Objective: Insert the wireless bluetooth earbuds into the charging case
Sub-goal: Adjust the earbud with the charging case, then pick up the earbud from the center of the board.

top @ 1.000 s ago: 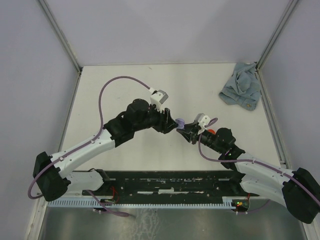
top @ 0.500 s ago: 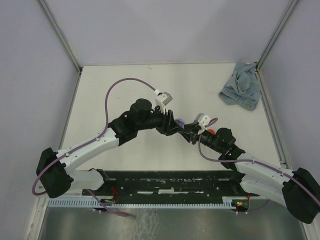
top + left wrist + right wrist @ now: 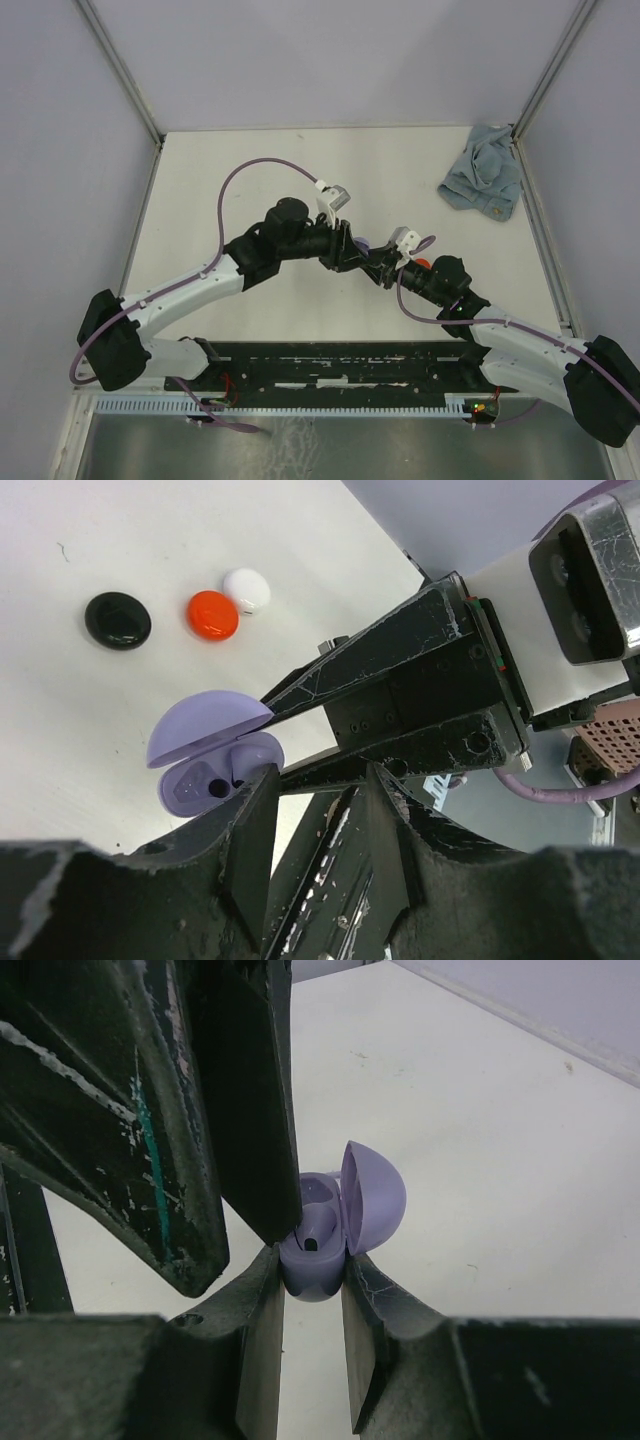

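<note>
At mid-table, my right gripper [image 3: 312,1275] clamps the open charging case [image 3: 375,1200] steady so my left gripper [image 3: 318,805], jaws apart, can get at it.

The left gripper [image 3: 358,250] has been brought closer to the charging case [image 3: 312,1270]. Its jaws have been narrowed.

left jaws crowding charging case [image 3: 312,1268], cloth [image 3: 483,180] well apart

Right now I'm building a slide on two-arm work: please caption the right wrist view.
Right jaws clamp the lilac charging case, lid open, with the left jaws poised at its cavity.
</note>
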Robot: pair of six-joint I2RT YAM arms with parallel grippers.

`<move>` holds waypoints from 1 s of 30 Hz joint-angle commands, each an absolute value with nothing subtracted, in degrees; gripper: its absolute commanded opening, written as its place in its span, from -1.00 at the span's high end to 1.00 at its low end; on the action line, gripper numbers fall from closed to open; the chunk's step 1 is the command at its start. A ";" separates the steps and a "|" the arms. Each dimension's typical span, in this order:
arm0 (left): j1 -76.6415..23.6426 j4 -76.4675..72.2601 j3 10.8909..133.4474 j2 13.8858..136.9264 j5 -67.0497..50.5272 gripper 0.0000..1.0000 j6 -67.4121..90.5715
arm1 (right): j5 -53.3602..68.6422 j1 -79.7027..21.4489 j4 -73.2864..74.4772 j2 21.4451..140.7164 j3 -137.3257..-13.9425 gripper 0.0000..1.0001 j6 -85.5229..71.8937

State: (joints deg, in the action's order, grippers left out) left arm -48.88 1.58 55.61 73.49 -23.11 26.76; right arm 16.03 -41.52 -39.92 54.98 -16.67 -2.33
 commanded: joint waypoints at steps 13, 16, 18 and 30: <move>-41.49 13.78 54.65 67.88 -3.90 -0.05 23.05 | 10.13 -41.14 -41.05 54.73 -16.08 0.91 -1.66; -37.72 15.46 54.91 70.17 -3.68 -0.05 21.38 | 9.51 -41.21 -40.55 55.72 -16.32 0.91 -1.17; -35.34 16.23 55.48 72.55 -4.11 -0.06 20.09 | 9.35 -41.16 -40.20 56.22 -16.43 0.91 -0.91; -29.56 27.19 69.67 95.84 0.54 -0.07 12.64 | 9.27 -41.16 -38.27 55.34 -16.79 0.91 -0.18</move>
State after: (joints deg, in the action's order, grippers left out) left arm -29.54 23.05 62.81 90.63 -1.96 18.06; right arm 10.13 -41.25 -37.21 56.21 -16.08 -0.97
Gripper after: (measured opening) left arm 0.535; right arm 0.324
